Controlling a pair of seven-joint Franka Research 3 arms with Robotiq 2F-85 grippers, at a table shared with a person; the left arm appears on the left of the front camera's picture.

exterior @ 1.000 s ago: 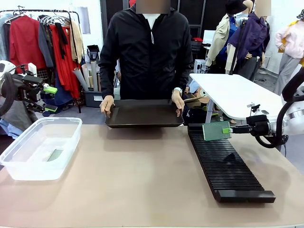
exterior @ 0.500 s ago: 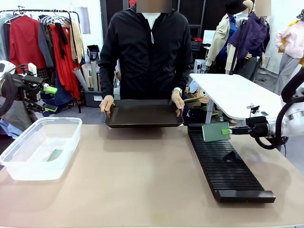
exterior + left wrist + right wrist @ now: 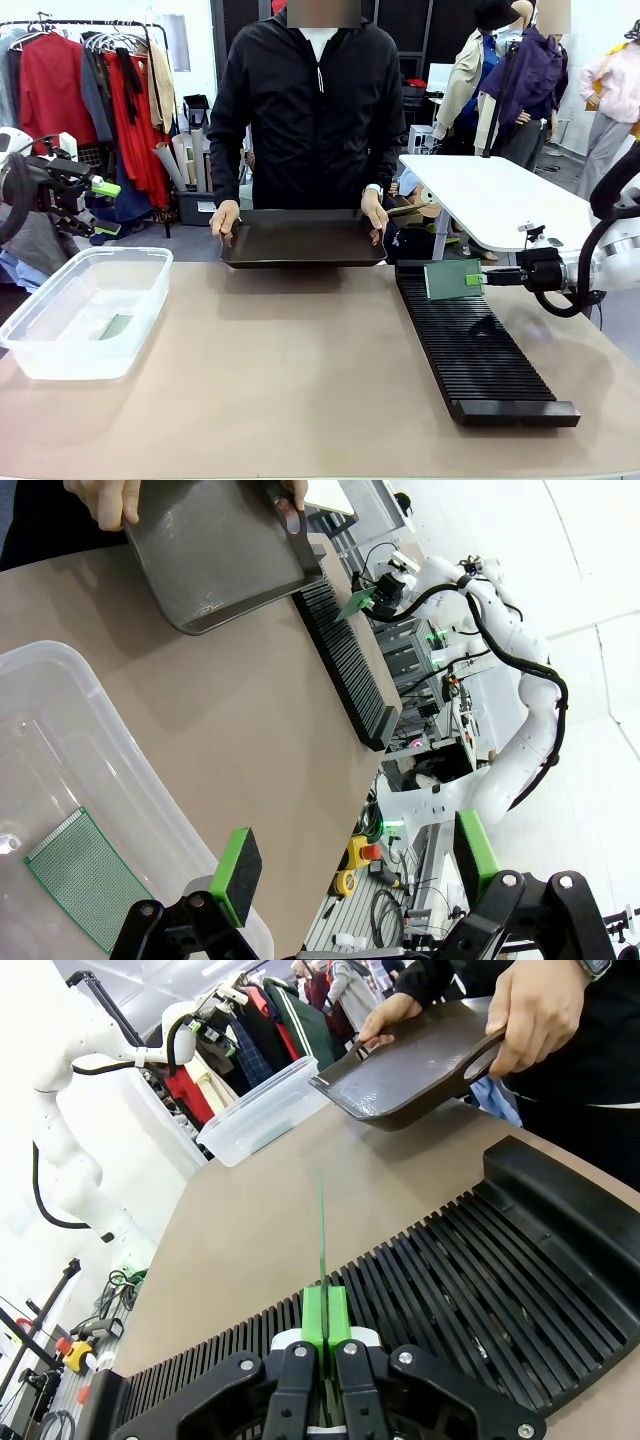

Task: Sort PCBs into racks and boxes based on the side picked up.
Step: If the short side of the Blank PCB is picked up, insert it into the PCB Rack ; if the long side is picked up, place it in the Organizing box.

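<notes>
My right gripper point(image 3: 477, 279) is shut on a green PCB point(image 3: 452, 279), held upright on edge just above the far end of the long black rack point(image 3: 475, 345). In the right wrist view that PCB point(image 3: 321, 1232) shows edge-on, rising from the shut fingers point(image 3: 326, 1322) over the rack's slots point(image 3: 450, 1270). My left gripper point(image 3: 103, 187) hangs open, high at the far left behind the clear box point(image 3: 85, 310). The left wrist view shows its green pads point(image 3: 237, 874) apart above the box point(image 3: 60, 780), where another PCB point(image 3: 88, 878) lies flat on the bottom.
A person at the far side holds a shallow dark tray point(image 3: 303, 239) with both hands, tilted above the table edge. A white side table point(image 3: 495, 200) stands behind the rack. Bare tan tabletop point(image 3: 290, 380) stretches between box and rack.
The right gripper has stayed almost still with the PCB over the rack's far end. The left arm and the person's tray have stayed put.
</notes>
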